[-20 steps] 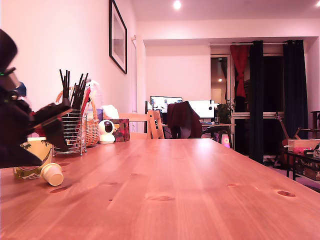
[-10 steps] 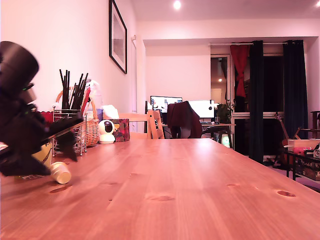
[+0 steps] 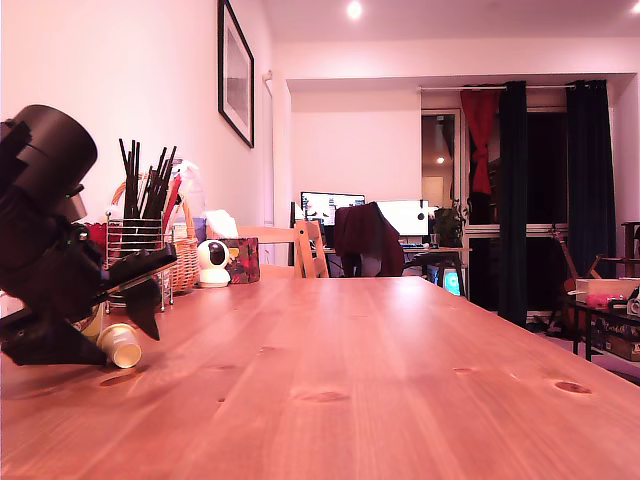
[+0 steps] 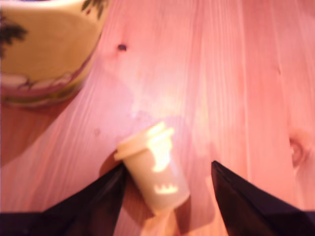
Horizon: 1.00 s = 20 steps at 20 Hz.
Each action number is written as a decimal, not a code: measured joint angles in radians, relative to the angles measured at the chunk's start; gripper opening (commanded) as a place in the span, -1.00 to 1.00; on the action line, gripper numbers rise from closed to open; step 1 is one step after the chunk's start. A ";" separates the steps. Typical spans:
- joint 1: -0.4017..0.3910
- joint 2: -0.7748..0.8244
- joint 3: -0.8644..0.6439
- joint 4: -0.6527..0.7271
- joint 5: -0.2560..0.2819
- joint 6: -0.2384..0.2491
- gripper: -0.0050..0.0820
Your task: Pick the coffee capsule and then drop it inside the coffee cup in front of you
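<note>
Low, open tool (image 4: pixel 167 184) astride capsule (image 4: pixel 153 168).

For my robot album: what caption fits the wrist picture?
Open gripper fingers straddle the tipped-over coffee capsule near the coffee cup.

The matte black, bulky robot arm (image 3: pixel 45 270) ends in a rounded cylindrical housing at its eleven o'clock. Its black gripper (image 4: pixel 167 184) has two flat, tapering, pointed fingers (image 4: pixel 96 196).
</note>
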 measured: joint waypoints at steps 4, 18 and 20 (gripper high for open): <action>0.000 0.001 0.021 -0.026 -0.005 0.000 0.07; 0.000 0.001 0.022 -0.044 0.000 0.023 -0.44; 0.000 0.001 0.022 -0.043 0.015 0.039 -0.44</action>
